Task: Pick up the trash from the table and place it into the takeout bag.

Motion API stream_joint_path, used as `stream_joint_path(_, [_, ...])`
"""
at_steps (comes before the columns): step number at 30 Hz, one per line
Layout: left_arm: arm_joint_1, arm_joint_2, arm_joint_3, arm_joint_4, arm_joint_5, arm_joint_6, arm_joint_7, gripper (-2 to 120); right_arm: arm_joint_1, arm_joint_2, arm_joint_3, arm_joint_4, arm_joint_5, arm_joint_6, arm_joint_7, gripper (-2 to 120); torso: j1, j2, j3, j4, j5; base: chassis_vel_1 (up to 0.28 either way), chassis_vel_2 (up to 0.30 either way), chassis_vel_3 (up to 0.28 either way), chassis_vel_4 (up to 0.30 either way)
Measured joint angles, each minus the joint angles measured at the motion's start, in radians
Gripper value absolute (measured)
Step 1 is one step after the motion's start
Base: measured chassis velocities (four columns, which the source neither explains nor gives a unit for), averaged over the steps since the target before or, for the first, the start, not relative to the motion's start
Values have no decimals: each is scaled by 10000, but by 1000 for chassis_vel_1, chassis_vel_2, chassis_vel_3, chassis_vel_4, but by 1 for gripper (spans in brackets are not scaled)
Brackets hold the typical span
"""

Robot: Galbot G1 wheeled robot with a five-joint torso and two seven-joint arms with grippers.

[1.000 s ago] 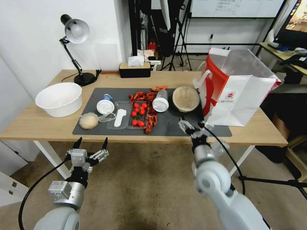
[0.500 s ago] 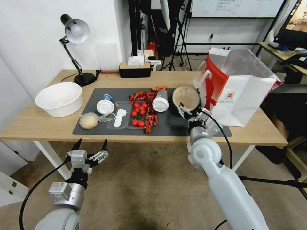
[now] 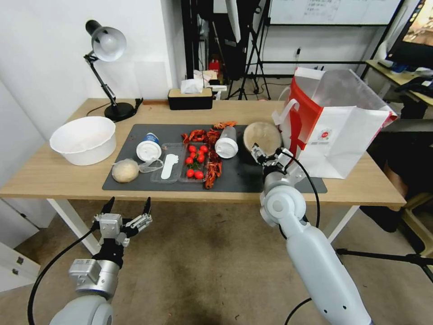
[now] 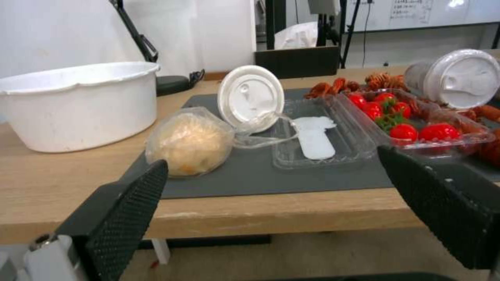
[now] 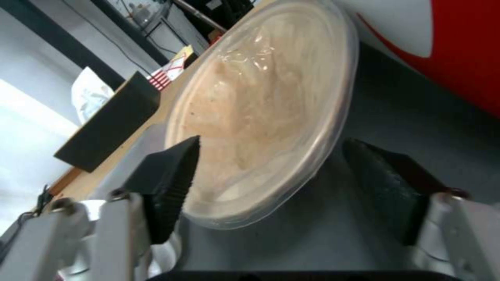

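Note:
The round brown-lidded bowl (image 3: 262, 135) sits on the dark grey mat (image 3: 234, 178) beside the takeout bag (image 3: 336, 131). My right gripper (image 3: 269, 152) is open at the bowl's near rim. In the right wrist view, the bowl (image 5: 265, 97) lies just ahead between the fingers (image 5: 174, 175) of the right gripper (image 5: 271, 160), untouched. The blue-white cup (image 3: 148, 149), a white-lidded cup (image 3: 226, 145) and the clear bag with the beige lump (image 3: 125, 170) lie on the mat. My left gripper (image 3: 127, 206) is held open in front of the table (image 3: 54, 178) front edge, just above table height, facing the lump bag (image 4: 190, 140).
A wide white bowl (image 3: 83, 139) and a desk lamp (image 3: 106, 67) stand at the table's left end, and a tissue box (image 3: 190, 97) sits at the back. A clear tray of tomatoes (image 3: 195, 161) and red crayfish shells (image 3: 212, 169) lie mid-mat.
My right arm has reached forward from the table's front edge over the mat to the bowl's near rim, still open. The left arm has not moved.

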Motion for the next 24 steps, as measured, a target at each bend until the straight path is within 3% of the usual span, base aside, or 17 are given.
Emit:
stream_joint_path(12, [55, -35, 55, 18, 71, -110, 12, 100, -70, 28, 98, -42, -3, -122, 268, 36, 0, 0, 0, 0, -1, 0, 0, 0, 0])
stream_joint_path(16, [108, -59, 52, 12, 80, -204, 32, 100, -86, 36, 103, -33, -23, -128, 355, 13, 0, 0, 0, 0, 0, 0, 0, 0, 0])
stream_joint_path(20, [133, -78, 54, -7, 95, -225, 64, 100, -116, 38, 120, 27, -48, -124, 391, 3, 0, 0, 0, 1, -1, 0, 0, 0, 0])
stream_joint_path(24, [137, -89, 56, -13, 106, -235, 87, 100, -156, 26, 152, 95, -77, -122, 417, 1, 0, 0, 0, 0, 0, 0, 0, 0, 0])
